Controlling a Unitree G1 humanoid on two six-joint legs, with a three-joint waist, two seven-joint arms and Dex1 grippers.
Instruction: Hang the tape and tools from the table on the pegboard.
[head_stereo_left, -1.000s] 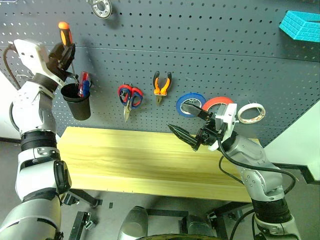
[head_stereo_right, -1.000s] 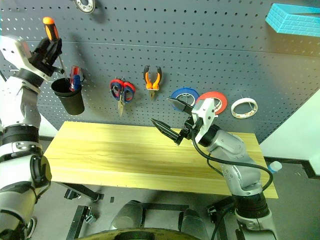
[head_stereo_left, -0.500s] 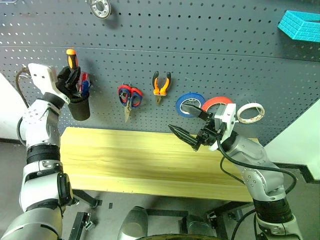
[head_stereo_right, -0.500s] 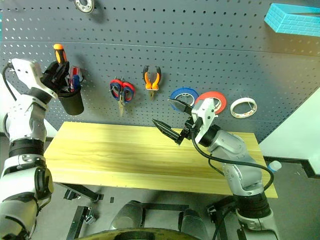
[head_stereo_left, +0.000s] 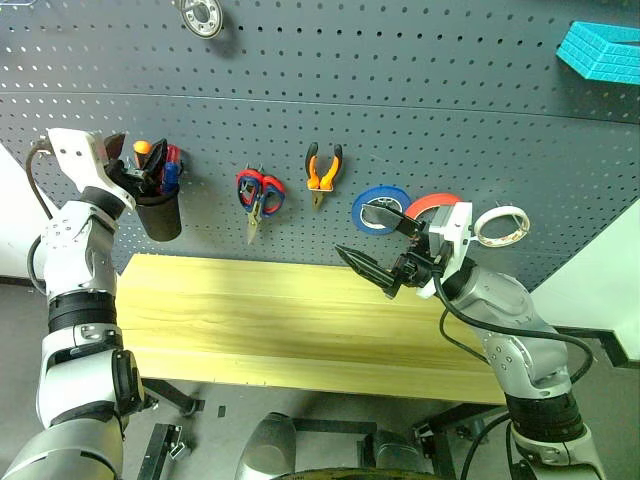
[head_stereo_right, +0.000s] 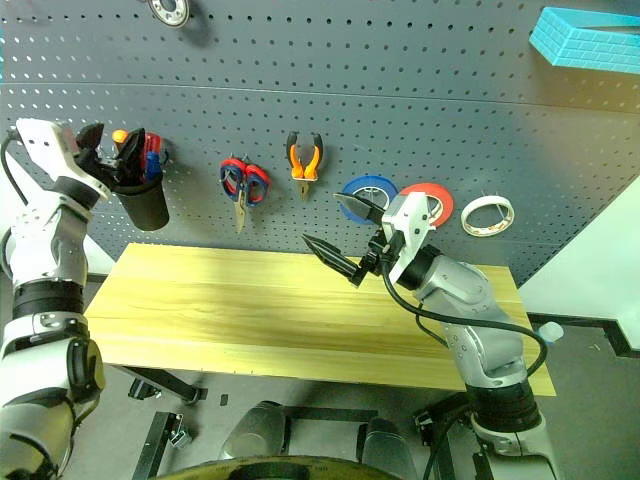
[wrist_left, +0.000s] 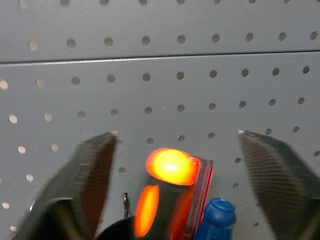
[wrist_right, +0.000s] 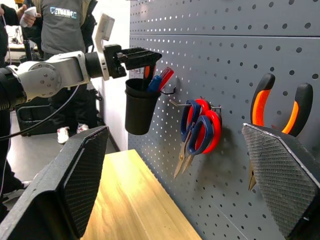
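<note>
Black fingers of the left gripper (head_stereo_left: 133, 160) stand spread wide at the mouth of the black cup (head_stereo_left: 158, 213) on the pegboard (head_stereo_left: 420, 110); nothing is clamped between them. The orange knob of the screwdriver (wrist_left: 171, 166) sits in the gap between the two fingers, its handle down in the cup. Whether either finger touches it cannot be told.

Right gripper (head_stereo_left: 378, 250) hovers above the table (head_stereo_left: 270, 320), jaws wide apart and empty, tips aimed toward the board.

Count on the pegboard:
- cup: one, holding the screwdriver, a red item (wrist_right: 166, 76) and a blue item (wrist_left: 216, 216).
- scissors (head_stereo_left: 260, 196): one pair, red and blue handles, hung blades down, between cup and pliers.
- pliers (head_stereo_left: 324, 172): one, orange-and-black handles, hung nose down.
- tape rolls: three in a row. Blue roll (head_stereo_left: 380, 206), red tape (head_stereo_left: 436, 203) partly behind the right gripper, white roll (head_stereo_left: 503, 226) farthest right.
- one metal ring-shaped item (head_stereo_left: 202, 16) at the top edge.
- one cyan basket (head_stereo_left: 603, 52) at the upper right corner.

Table: one, pale wood.

A person (wrist_right: 64, 30) stands beyond the left arm in the right wrist view.
</note>
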